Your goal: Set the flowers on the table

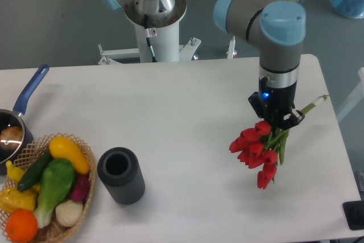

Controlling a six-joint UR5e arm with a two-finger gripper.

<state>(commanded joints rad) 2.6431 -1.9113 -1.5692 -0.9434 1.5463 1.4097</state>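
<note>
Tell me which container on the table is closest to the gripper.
The dark cylindrical vase. It stands mid-table, nearer the gripper than the wicker basket and the blue-handled pot at the left edge.

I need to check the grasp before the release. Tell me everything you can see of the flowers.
The flowers are a bunch of red tulip-like blooms on green stems, artificial by the look of them. The heads point down and left toward the camera; the stems run up and right, one pale end sticking out past the tool. The tool is closed on the stems just above the heads. The bunch lies tilted low over the white table near its right edge; whether the heads touch it cannot be told.
</note>
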